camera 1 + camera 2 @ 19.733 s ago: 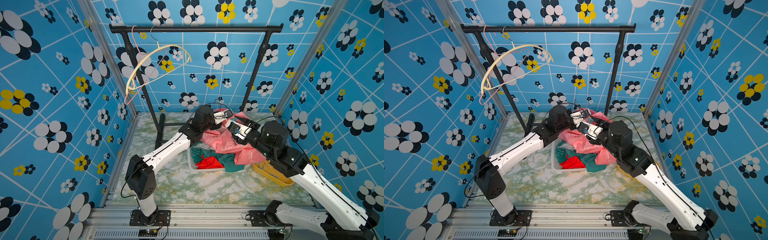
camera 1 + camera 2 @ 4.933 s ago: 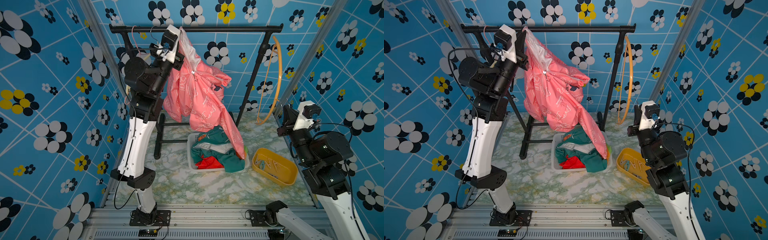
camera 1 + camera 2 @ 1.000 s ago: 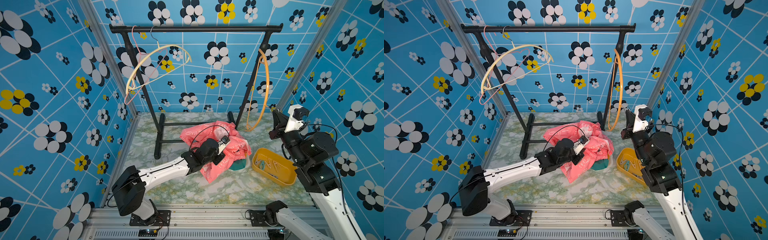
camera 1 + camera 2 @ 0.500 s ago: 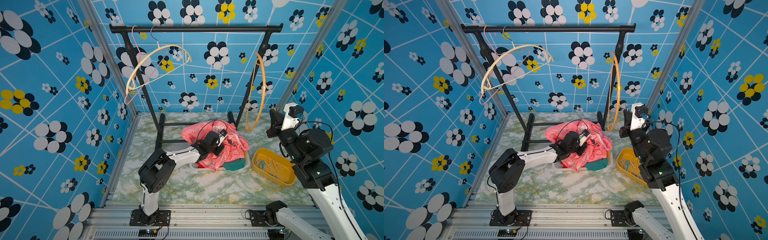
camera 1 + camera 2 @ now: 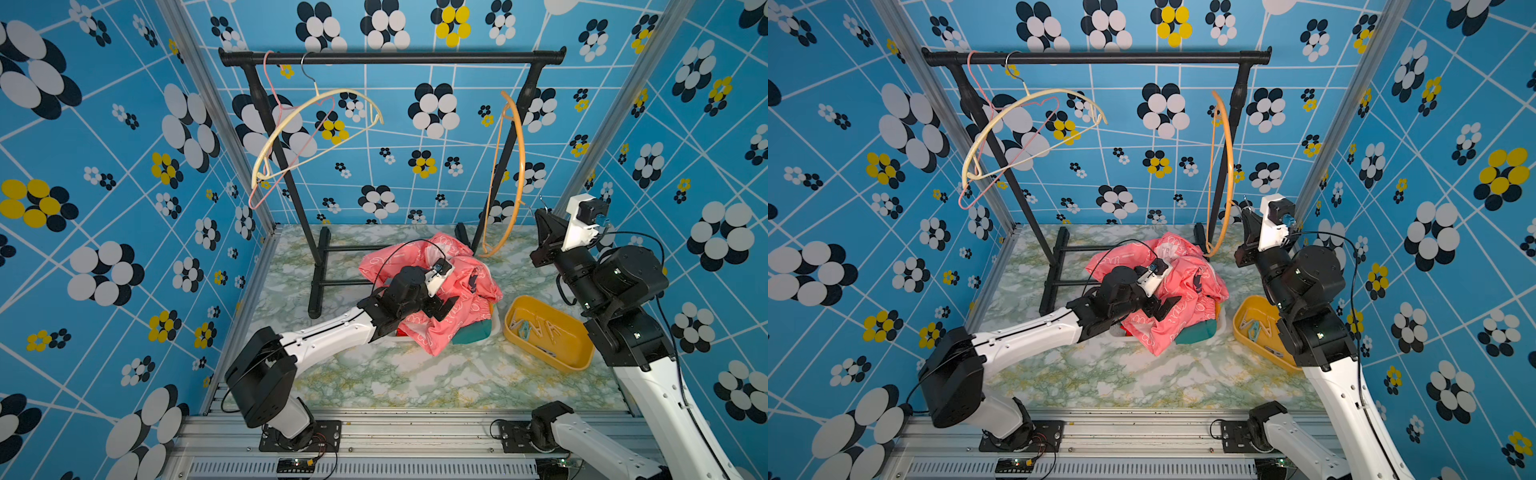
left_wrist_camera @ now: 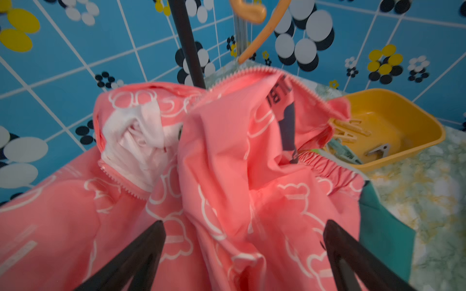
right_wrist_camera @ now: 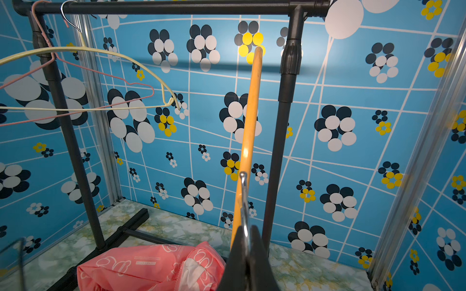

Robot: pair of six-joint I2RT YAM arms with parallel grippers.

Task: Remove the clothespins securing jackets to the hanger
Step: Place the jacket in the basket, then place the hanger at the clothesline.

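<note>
Left fingers (image 6: 137, 259) stand apart, pink jacket (image 6: 227, 163) beneath them. Only the right wrist view shows right fingers (image 7: 261, 268) clamped on the hook (image 7: 243, 196) of the orange hanger (image 7: 249, 126); its long axis rises upright from them.

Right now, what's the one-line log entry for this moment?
left tool: open over pink jacket | right tool: shut on orange hanger, off the rail | clothespins: in yellow tub

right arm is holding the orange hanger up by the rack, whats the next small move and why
Probably move the left gripper up to the lower end of the orange hanger and close on it, while the right gripper keeps hold: its fingers are shut on the metal hook, the hanger is bare, and the pink jacket lies on the pile beneath the open left gripper.
</note>
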